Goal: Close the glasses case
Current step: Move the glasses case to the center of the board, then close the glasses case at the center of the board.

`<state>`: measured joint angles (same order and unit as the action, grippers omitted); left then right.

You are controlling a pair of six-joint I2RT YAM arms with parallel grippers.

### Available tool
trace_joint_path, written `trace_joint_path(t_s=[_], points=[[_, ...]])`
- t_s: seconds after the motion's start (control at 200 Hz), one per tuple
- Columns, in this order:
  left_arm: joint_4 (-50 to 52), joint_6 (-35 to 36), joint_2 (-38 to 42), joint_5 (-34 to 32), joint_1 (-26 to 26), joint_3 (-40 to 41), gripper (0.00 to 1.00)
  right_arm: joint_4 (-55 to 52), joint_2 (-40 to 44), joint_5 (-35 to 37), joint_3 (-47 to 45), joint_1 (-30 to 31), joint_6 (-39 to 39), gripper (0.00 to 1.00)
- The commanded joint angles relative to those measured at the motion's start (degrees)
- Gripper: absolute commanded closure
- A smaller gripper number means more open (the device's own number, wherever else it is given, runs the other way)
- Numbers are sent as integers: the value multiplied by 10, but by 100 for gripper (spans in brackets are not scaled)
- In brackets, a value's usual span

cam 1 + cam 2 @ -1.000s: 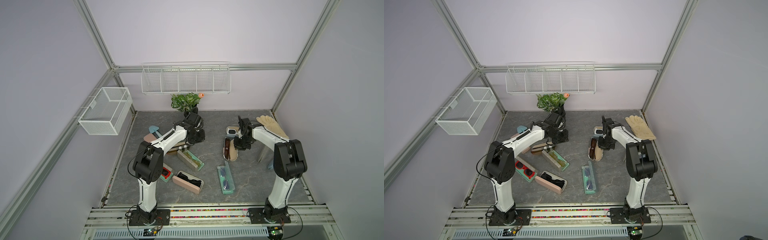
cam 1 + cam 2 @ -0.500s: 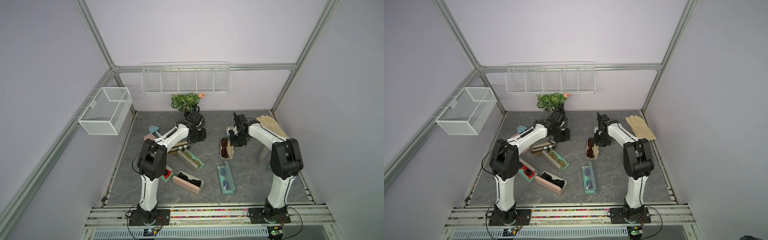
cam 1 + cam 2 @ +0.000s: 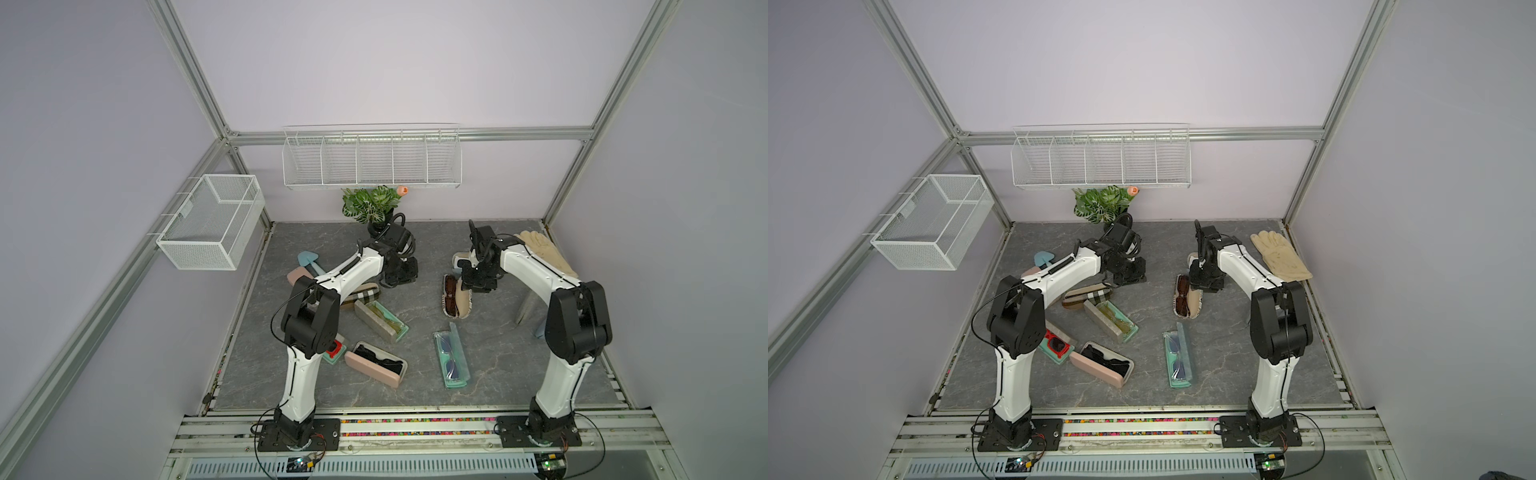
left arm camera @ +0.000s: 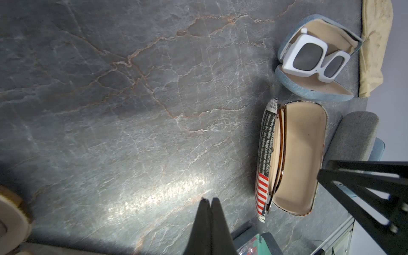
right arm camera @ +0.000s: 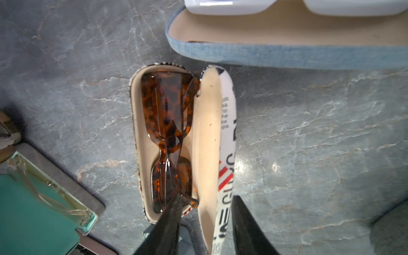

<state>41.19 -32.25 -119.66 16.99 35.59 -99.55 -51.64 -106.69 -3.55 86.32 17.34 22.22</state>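
Glasses case (image 3: 462, 301), the newspaper-print one, is lying open on the table (image 3: 490, 357) over on the right arm's side, with tortoiseshell sunglasses (image 5: 167, 132) sitting in the base and the lid (image 5: 207, 132) standing up almost vertical. Right claw (image 5: 207, 198) is hanging partway open over the end of the case farthest from the blue case (image 5: 287, 55). Its jaws are straddling the lid edge, one finger on the sunglasses side and one outside the lid, not pinching anything as far as I'm seeing. Left claw (image 4: 208, 204) is pinched shut and hovering over bare table, well apart from the case, so nothing is bracing it. What I'm worrying about: pushing that lid over with no hold on the base is probably going to skid the whole case sideways instead of hinging it. Also that inner finger is looking awfully close to the sunglasses, so it could be snagging a temple arm or getting trapped under the lid as it's folding down.
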Motion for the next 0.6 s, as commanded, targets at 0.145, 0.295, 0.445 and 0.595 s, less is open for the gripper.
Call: trace_joint_path(t_s=[0.145,0.295,0.445,0.595], points=[[12,5,-27,10,13,-38,100,-28,64,36,5,1,-12,59],[12,2,-39,16,16,-48,100,-28,77,55,-13,-5,-14,79],[30,3,-64,16,23,-80,100,-18,88,57,-46,-12,-17,89],[48,1,-91,10,32,-118,100,2,98,45,-82,-30,-20,91]])
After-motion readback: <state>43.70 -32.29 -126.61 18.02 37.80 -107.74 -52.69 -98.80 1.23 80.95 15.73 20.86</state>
